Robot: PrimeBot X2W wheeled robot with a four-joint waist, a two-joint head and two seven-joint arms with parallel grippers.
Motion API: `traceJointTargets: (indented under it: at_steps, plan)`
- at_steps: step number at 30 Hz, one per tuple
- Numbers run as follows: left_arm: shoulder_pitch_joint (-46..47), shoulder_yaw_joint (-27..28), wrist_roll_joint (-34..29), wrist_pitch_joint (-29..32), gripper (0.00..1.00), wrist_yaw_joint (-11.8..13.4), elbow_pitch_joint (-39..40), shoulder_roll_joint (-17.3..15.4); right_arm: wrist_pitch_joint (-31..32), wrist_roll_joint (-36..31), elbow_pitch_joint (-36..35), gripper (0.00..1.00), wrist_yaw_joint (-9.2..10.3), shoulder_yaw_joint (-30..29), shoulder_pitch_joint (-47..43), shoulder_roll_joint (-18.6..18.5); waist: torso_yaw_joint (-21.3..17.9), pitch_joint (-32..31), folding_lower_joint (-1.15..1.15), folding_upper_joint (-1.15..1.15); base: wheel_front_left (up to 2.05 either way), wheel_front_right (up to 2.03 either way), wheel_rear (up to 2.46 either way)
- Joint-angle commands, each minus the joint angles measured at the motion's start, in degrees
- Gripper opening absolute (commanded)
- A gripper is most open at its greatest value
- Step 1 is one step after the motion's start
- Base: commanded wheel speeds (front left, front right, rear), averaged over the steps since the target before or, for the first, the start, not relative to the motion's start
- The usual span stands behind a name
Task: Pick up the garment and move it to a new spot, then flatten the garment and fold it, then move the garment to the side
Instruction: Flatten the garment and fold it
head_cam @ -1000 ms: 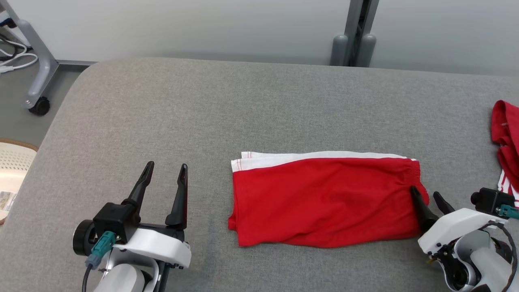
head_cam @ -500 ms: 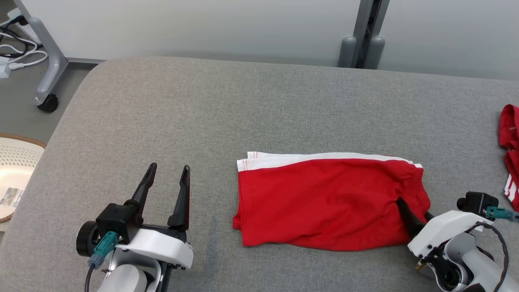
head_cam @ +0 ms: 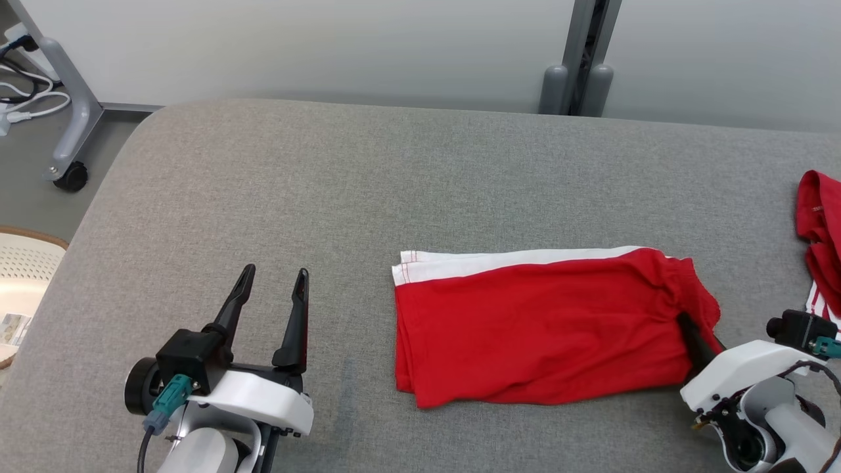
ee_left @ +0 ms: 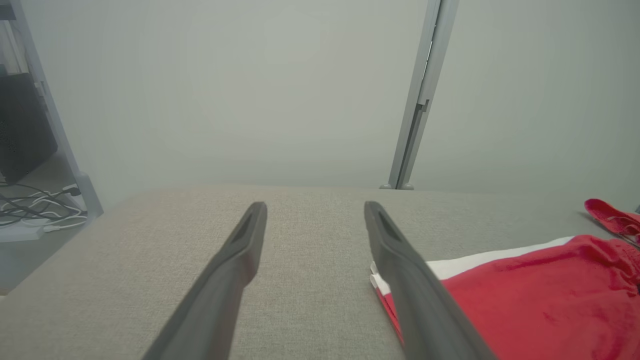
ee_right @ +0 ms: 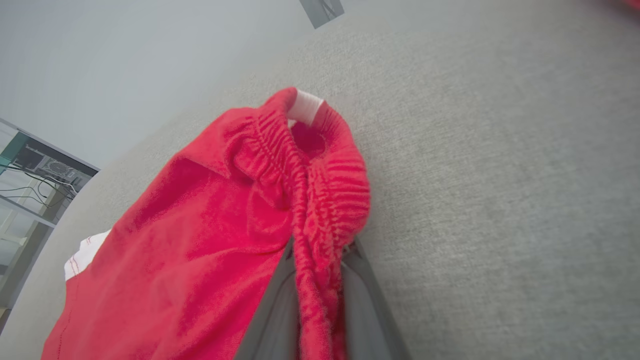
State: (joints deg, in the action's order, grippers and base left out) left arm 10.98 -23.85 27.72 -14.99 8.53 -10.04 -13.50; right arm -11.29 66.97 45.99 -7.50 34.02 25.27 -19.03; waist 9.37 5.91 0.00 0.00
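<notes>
**Even, soft light; wrist views hazier than the head view**

The head view is bright and sharp across the frame. The weave of the grey fabric-covered surface (head_cam: 420,184) reads clearly, and the folded red cloth shorts with a white band (head_cam: 539,328) throw only a thin, soft shadow along their lower edge. The left wrist view looks milky and low in contrast, and the long dark left gripper (ee_left: 315,206) blurs toward the bottom edge. In the right wrist view the centre is crisp, the upper right corner is smeared, and the horizon is tilted.

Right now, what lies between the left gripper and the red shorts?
Bare grey tabletop lies between the left gripper and the red shorts, as the head view shows.
</notes>
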Motion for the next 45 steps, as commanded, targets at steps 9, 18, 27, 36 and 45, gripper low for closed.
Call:
traceJointTargets:
  at_steps: [9,18,27,36,45]
  plan:
    - [-1.1,0.6,-0.5,-0.2,1.00,-0.3,-0.5,0.2,-3.1,-2.7,-3.2,0.00,-0.01,3.0,1.4,-3.3,-0.7,-1.1,0.00,0.00,0.00,0.00,0.00]
    - [-1.2,0.4,-0.2,-0.2,1.00,-0.8,-1.0,0.6,-2.7,-6.6,-11.6,0.00,-0.01,8.8,2.7,-0.9,0.2,-1.9,0.00,0.00,0.00,0.00,0.00]
    - [-0.7,-0.1,-0.6,-0.2,1.00,-1.4,-1.2,1.2,1.4,-8.2,-12.9,0.00,-0.01,13.3,4.9,2.5,4.6,-2.0,0.00,0.00,0.00,0.00,0.00]
    - [-0.7,-0.1,-1.0,-0.2,1.00,-2.0,-1.5,2.3,3.4,-7.6,-8.1,0.00,-0.01,15.5,6.2,5.6,9.8,-1.6,0.00,0.00,0.00,0.00,0.00]
    - [-1.0,0.4,-1.2,-0.2,1.00,-2.5,-1.7,2.5,3.4,-7.0,-3.6,0.05,-0.01,17.1,7.5,7.6,11.5,-1.2,0.00,0.00,0.00,0.00,0.00]
